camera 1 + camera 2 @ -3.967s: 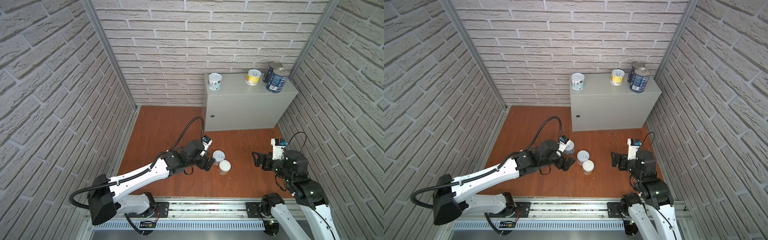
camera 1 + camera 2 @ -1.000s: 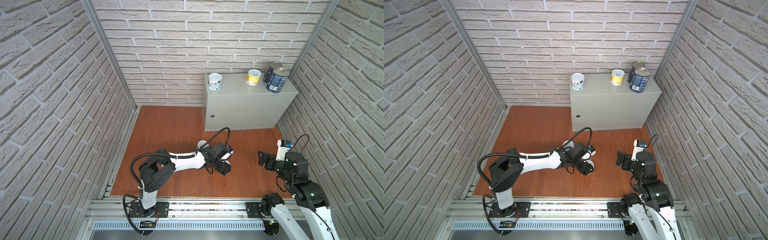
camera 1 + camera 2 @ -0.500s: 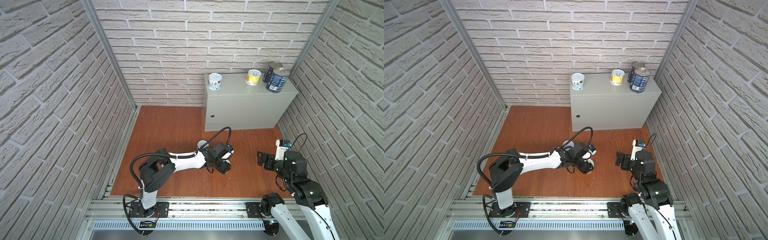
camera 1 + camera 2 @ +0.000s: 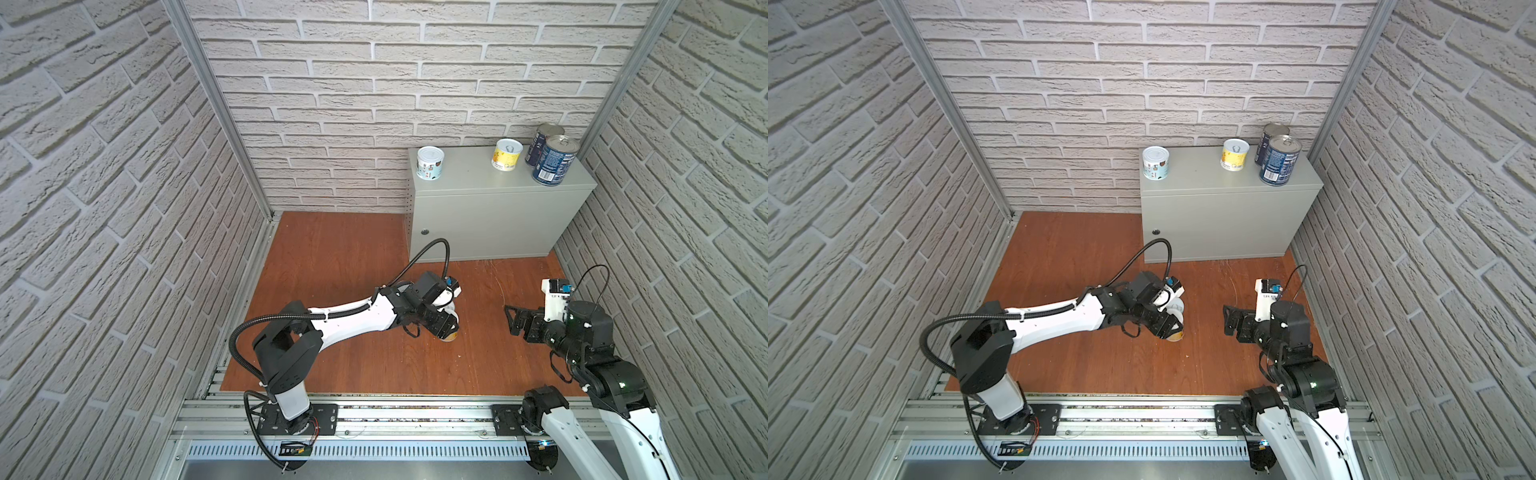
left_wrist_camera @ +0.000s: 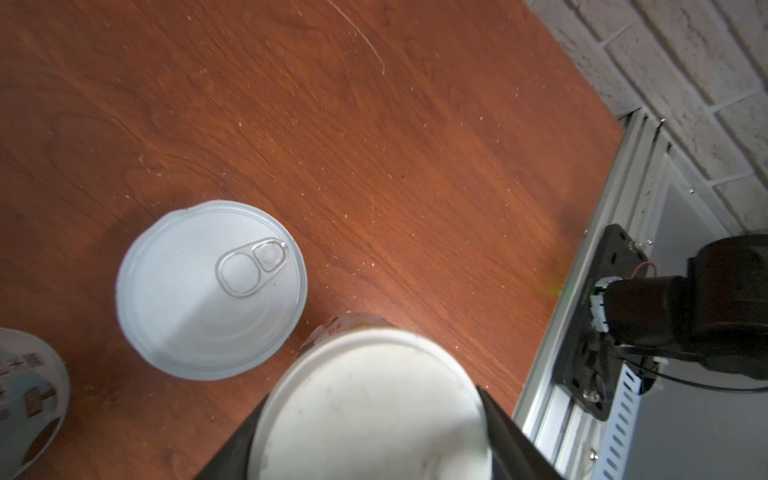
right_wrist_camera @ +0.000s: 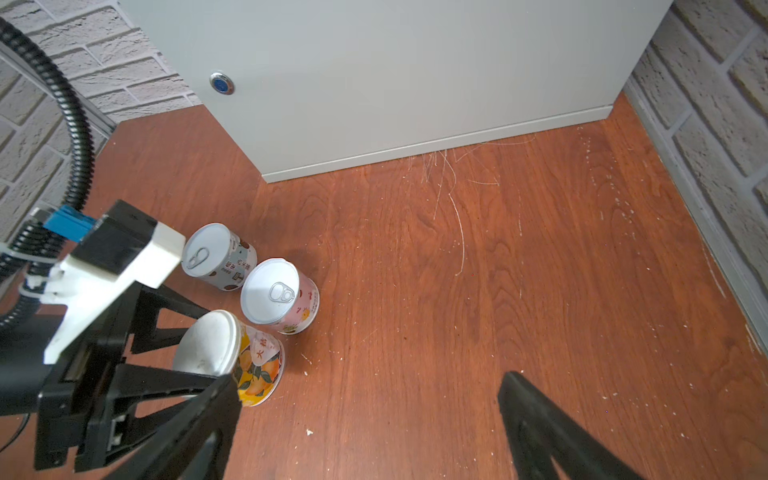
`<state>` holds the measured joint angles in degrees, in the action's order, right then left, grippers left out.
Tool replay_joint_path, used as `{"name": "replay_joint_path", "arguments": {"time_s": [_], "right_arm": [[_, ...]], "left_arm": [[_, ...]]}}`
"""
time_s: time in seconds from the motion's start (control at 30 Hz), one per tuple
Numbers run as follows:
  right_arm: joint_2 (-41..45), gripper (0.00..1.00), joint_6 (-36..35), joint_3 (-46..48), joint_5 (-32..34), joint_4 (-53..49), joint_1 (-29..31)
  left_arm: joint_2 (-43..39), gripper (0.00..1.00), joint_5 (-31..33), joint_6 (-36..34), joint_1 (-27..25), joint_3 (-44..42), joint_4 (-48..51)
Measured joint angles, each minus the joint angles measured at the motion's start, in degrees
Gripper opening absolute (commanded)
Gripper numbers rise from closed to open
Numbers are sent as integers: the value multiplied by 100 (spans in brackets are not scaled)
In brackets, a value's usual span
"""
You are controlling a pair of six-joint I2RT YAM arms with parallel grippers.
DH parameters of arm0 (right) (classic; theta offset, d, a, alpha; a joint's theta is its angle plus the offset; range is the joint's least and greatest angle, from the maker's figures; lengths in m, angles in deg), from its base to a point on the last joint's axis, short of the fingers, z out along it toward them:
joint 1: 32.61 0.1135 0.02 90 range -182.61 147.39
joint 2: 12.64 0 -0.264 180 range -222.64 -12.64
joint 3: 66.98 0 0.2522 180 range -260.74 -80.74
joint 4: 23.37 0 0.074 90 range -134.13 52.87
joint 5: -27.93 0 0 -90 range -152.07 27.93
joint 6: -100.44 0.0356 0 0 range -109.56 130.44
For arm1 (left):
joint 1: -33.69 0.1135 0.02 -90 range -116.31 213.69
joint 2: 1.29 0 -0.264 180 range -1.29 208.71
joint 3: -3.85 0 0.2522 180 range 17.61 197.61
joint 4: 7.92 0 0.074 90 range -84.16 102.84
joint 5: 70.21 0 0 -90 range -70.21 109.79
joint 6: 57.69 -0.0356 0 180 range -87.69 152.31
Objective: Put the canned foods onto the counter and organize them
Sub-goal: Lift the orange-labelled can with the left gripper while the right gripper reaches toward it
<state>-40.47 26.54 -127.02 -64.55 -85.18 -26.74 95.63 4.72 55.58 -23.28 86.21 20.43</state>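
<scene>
White arms (image 4: 353, 320) — black joints; ribbed black cable (image 6: 81, 129)

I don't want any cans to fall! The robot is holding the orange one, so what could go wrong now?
The left hand is shut on the orange can. The pink can stands very close beside it, so lifting might knock it over. The hand seems to grip near the lid, so the can may slip on the way up to the counter.
</scene>
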Motion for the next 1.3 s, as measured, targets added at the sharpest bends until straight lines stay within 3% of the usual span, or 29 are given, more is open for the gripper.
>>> {"name": "replay_joint_path", "arguments": {"time_s": [0.37,0.77,0.93,1.3], "right_arm": [[-321,95,-127,0,-811,247,0],[-953,95,149,442,-1589,1325,238],[-1362,95,153,426,-1523,1661,680],[-2345,95,-87,291,-1027,2763,2251]], "left_arm": [[-826,50,-341,103,841,-374,66],[-1582,50,-323,208,1753,-645,227],[-1641,50,-345,236,1878,-713,262],[-1996,50,-632,348,2264,-745,601]]}}
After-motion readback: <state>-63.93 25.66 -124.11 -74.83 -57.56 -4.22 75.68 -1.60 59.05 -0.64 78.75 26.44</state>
